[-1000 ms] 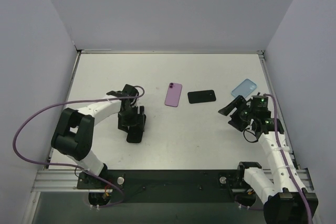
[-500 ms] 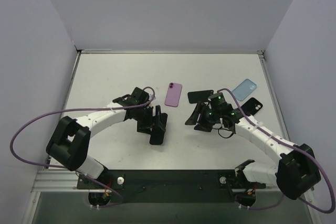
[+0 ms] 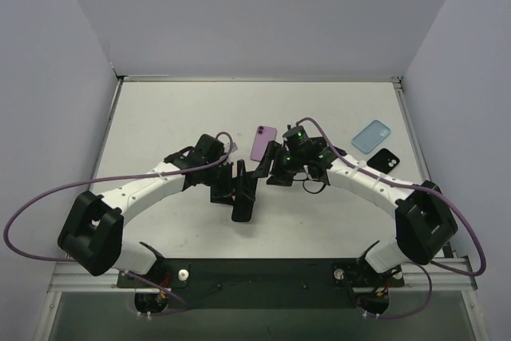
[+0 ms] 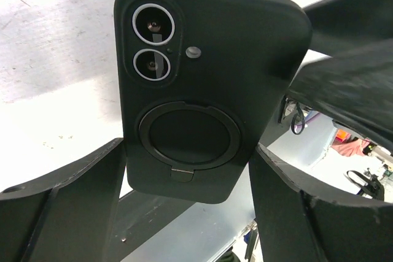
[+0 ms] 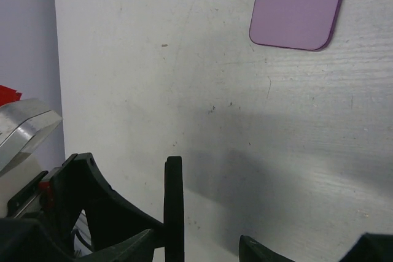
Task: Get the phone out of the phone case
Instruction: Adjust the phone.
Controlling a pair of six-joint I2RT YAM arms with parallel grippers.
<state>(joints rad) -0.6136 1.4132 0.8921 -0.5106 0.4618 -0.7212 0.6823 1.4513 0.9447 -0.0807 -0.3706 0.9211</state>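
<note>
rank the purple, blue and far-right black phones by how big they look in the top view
1. purple phone and blue phone: look alike, so not ranked
2. black phone: smallest

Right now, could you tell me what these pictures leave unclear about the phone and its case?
Black phone case, left wrist view: only its back shows, so any phone inside is hidden.
Right gripper, top view: too small to tell whether it touches the case.
Purple phone or case, right wrist view: cut off by the top edge; which it is, I cannot tell.
</note>
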